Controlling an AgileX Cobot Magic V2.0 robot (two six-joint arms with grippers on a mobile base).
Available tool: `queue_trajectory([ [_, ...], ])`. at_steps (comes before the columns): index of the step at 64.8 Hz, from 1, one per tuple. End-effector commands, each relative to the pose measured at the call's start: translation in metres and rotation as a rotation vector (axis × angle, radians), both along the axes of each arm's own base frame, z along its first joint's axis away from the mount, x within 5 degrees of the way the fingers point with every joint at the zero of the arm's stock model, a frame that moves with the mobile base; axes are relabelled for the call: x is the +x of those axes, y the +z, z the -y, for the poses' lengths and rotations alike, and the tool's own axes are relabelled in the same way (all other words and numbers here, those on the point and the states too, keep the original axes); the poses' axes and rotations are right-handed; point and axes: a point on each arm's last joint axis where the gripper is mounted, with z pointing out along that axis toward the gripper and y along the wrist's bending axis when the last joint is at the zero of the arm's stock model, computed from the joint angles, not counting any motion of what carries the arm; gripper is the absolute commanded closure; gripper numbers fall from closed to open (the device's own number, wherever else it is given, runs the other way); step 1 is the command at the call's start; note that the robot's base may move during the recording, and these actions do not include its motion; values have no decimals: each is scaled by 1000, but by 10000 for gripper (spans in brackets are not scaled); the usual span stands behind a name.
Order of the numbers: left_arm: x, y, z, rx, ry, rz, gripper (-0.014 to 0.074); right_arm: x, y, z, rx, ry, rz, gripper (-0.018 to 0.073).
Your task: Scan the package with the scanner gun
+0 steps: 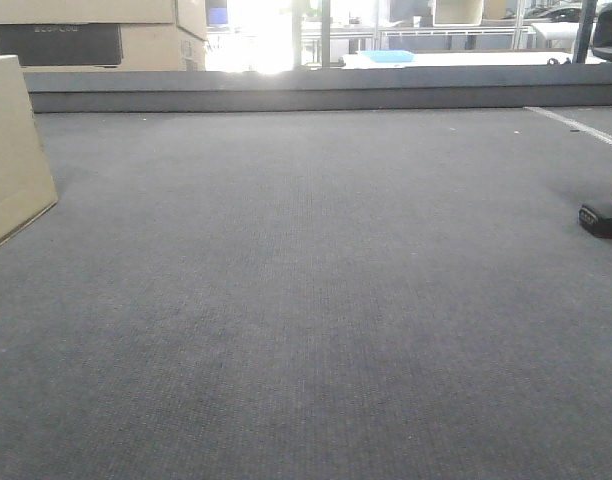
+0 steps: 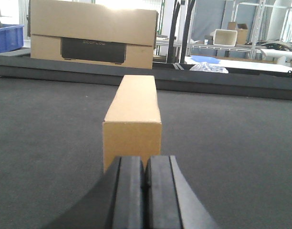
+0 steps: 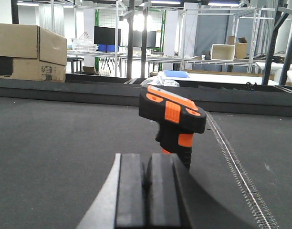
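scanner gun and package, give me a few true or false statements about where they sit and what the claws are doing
1. The left claw is shut and holds nothing. True.
2. The package lies flat with another box stacked on it. False: it stands alone on the dark mat, ahead of the left claw.
3. The scanner gun stands upright on the mat, just beyond the right claw. True.
4. The right claw is clamped around the scanner gun's handle. False: its fingers are closed together, short of the scanner.
5. In the front view the scanner gun is at the left edge. False: the package is at the left, the scanner at the right.
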Motion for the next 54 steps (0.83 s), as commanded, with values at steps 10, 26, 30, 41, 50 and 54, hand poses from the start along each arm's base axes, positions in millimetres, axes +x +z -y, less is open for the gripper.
queue_trajectory([
  [10, -1, 2, 0, -8, 1, 32, 707, -1, 2, 0, -3, -1, 28, 727],
  [26, -1, 2, 0, -8, 1, 32, 707, -1, 2, 0, -3, -1, 28, 727],
  [30, -1, 2, 0, -8, 1, 32, 707, -1, 2, 0, -3, -1, 28, 727],
  [41, -1, 2, 0, -8, 1, 32, 707, -1, 2, 0, -3, -1, 28, 727],
  [50, -1, 2, 0, -8, 1, 32, 707, -1, 2, 0, -3, -1, 28, 727],
  [54, -1, 2, 0, -8, 1, 32, 707, -1, 2, 0, -3, -1, 28, 727],
])
